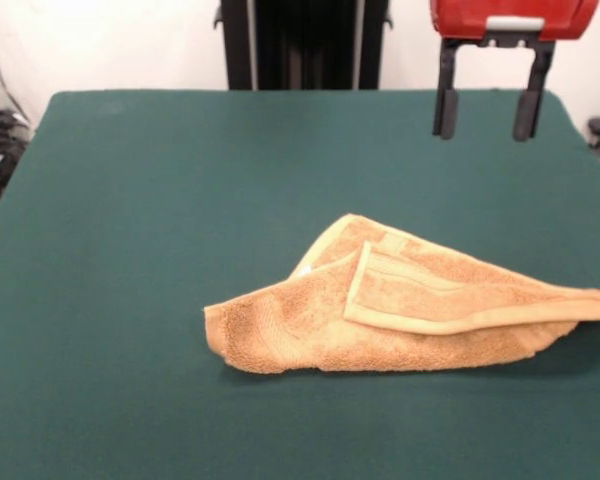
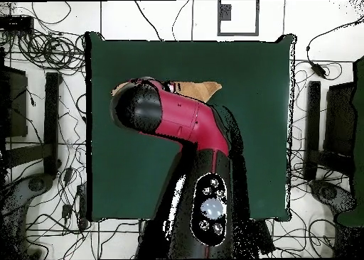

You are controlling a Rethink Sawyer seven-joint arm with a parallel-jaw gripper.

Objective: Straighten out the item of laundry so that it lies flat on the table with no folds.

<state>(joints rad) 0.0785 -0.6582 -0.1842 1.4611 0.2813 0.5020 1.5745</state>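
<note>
The golden-tan towel (image 1: 400, 310) lies crumpled on the dark green table (image 1: 160, 250), right of centre in the front view. One part is folded over on top, showing a hemmed edge and a woven band, and its right tip reaches the picture's edge. My gripper (image 1: 488, 128) hangs open and empty high above the towel. In the overhead view the red arm (image 2: 170, 115) covers most of the towel; only a tan corner (image 2: 202, 91) shows. The gripper itself is hidden there.
The robot's black pedestal (image 1: 302, 45) stands behind the table's far edge. Cables and black stands (image 2: 50, 122) lie on the floor around the table on both sides.
</note>
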